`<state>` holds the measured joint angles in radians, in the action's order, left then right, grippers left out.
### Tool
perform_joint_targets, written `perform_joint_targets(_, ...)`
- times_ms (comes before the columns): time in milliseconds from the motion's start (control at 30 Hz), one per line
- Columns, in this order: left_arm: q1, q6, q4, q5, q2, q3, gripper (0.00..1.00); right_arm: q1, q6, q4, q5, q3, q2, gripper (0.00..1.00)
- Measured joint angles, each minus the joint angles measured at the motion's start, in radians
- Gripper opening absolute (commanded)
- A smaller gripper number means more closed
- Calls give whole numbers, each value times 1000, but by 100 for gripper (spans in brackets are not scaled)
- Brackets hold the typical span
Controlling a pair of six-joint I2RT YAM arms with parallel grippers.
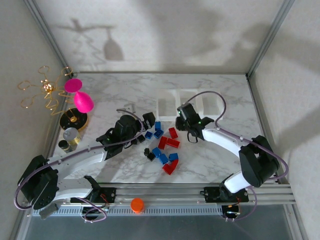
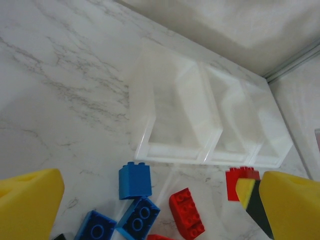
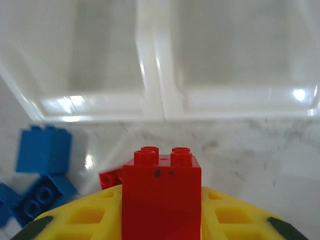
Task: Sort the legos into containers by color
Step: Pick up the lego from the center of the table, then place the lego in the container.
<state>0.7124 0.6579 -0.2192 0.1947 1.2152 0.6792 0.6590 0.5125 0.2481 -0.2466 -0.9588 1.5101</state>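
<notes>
- The red brick (image 3: 161, 192) sits studs-up, clamped between the yellow pads (image 3: 85, 220) of the right tool (image 3: 161, 225), just in front of the containers (image 3: 152, 75) and roughly level with the divider between two bins.
- This brick hangs clear of the counter (image 3: 260, 150).
- From above, the right tool (image 1: 186, 117) sits just beside the near wall of the containers (image 1: 178, 100), which form a row of three white bins.
- The other legos (image 1: 173, 143), red, blue and black, lie scattered on the counter (image 1: 215, 155) between the two arms, near the bins.
- The left tool (image 1: 148, 120) is at the left edge of the scatter; its wrist view shows its yellow pads (image 2: 27, 205) spread wide, gripping nothing, above a blue brick (image 2: 135, 180).
- A pink goblet (image 1: 82, 101) hangs far left.
</notes>
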Motion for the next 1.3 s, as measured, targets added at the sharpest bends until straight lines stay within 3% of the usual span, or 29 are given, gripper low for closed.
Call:
perform_joint_targets(267,-21,17,41,0,0,51,100,0,-75,-33,-16,-211,187,28)
perform_joint_targets(767,-143,21,53,-33,31,74,100,0,-169,-73,-63,-503,509,32)
perform_joint_targets(1000,-151,21,53,-52,43,74,100,0,-195,-76,-87,-537,547,47)
perform_joint_targets(1300,-151,20,52,-72,42,74,100,0,-211,-82,-83,-533,511,53)
